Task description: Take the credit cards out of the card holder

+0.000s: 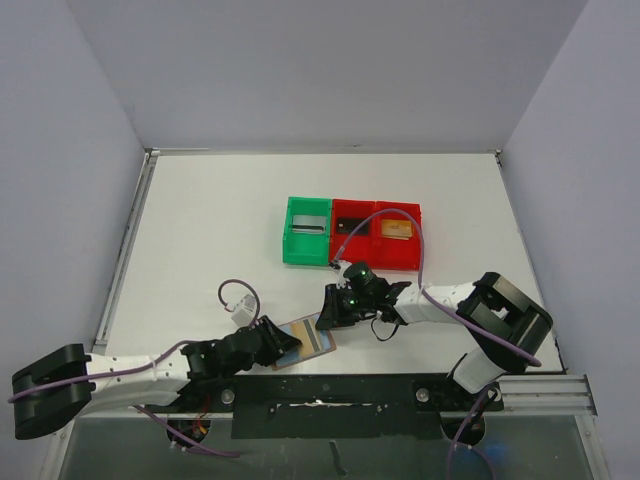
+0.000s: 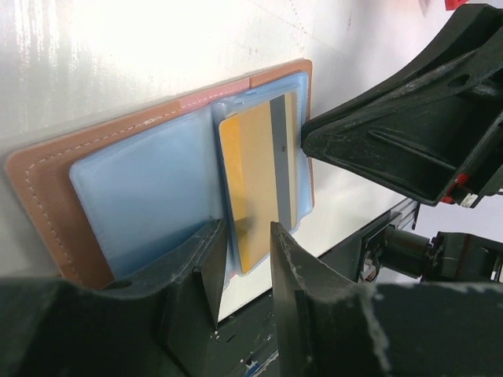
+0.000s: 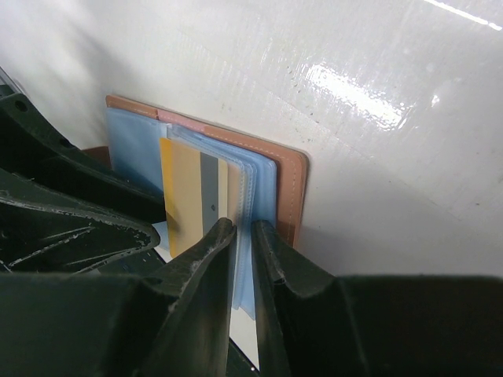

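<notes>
Locate the left gripper [image 2: 245,239] low at the near left of the bench [image 1: 200,220], reaching in from the left. Its jaws stand apart. The near end of a gold card [image 2: 251,173] lies in the gap between them, and you cannot tell whether either finger touches it. A purple cable loop [image 1: 238,292] rises just behind this arm's wrist.

The card holder [image 1: 315,340] lies open and flat on the bench close to the near edge, between the two grippers. Its tan leather is underneath and its light blue lining faces up. The gold card has a grey stripe along its length and projects past a blue sleeve toward the left jaws.

The right gripper [image 3: 244,229] meets the opposite edge of the card holder. Its jaws are nearly together, clamped on a thin light blue sleeve of the card holder. In each wrist view the other gripper fills one side of the frame, so the two grippers crowd the holder from opposite ends. A black cable [image 1: 385,328] hangs beside the right wrist.

Behind the holder and well apart from it, three bins stand in a touching row. The green bin [image 1: 292,245] holds a grey card [image 1: 308,226]. The middle red bin [image 1: 350,258] holds a dark card [image 1: 349,226]. The right red bin [image 1: 400,262] holds a second gold card [image 1: 395,232]. A purple cable [image 1: 400,213] from the right arm arcs over both red bins.

Count:
- Grippers: two.
- Card holders: one.
- Bins: three, one green and two red.
- Cards in view: four, one in the holder and three in the bins.
</notes>
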### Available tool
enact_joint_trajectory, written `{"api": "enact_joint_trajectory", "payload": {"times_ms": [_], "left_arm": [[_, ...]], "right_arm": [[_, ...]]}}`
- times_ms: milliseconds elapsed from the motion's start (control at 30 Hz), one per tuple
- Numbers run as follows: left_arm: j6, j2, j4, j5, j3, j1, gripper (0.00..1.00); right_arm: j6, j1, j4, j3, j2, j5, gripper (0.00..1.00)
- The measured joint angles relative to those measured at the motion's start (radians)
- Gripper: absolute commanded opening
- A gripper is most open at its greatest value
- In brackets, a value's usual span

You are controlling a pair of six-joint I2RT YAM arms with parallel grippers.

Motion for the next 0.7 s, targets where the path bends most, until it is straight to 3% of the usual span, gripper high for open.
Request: {"api": "enact_joint_trajectory", "payload": {"times_ms": [167,333,633,700], "left_arm": [[-0.018,0.026,0.021,-0.008,0.000,0.001,0.29],[-0.033,0.066,0.029,-0.025,0.014,0.001,0.16],[-0.045,0.082,0.029,-0.038,0.016,0.002,0.10],[-0.045,0.084,0.029,-0.038,0.016,0.002,0.05]], "right_arm": [[0.000,0.000,0.000,0.000,0.000,0.000,0.18],[0.000,0.000,0.000,0.000,0.000,0.000,0.18],[0.000,0.000,0.005,-0.003,0.000,-0.003,0.18],[0.000,0.000,0.006,-0.003,0.000,-0.003,0.18]]}}
